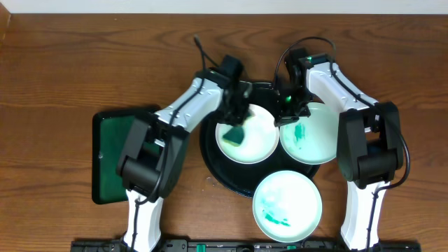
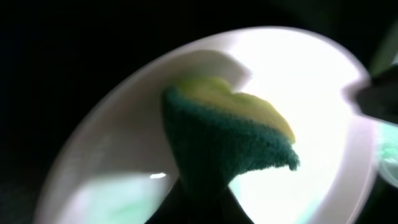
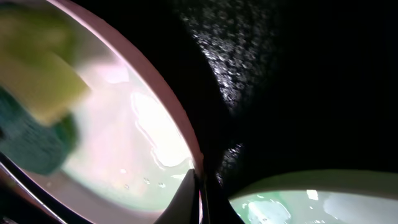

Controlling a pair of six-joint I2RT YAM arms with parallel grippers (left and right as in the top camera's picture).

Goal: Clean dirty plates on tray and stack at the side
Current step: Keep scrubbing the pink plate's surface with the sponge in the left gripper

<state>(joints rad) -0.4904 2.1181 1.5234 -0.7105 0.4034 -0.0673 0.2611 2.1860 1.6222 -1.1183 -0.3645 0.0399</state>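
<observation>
**Scrub under way, centre plate pinned**

Overhead: the sponge (image 1: pixel 234 134) is clenched in the left gripper (image 1: pixel 236 120) and pressed onto the centre plate (image 1: pixel 260 138), which sits toward 9 o'clock on the tray (image 1: pixel 210 164). The right gripper (image 1: pixel 289 110) is set at that plate's 3 o'clock rim, likely to stop it sliding. The smeared right plate (image 1: pixel 315 140) overhangs at 3 and the front plate (image 1: pixel 290 199) at 6. Nothing is stacked yet.

Left wrist: the sponge is held against the plate.

Right wrist: the jaws appear closed on the rim.

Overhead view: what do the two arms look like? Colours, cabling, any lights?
The left arm and right arm both have white link shells with bulky black joint housings. The left gripper and right gripper are black. Thin black cables loop loose above the wrists. A green light glows on the right wrist.
</observation>
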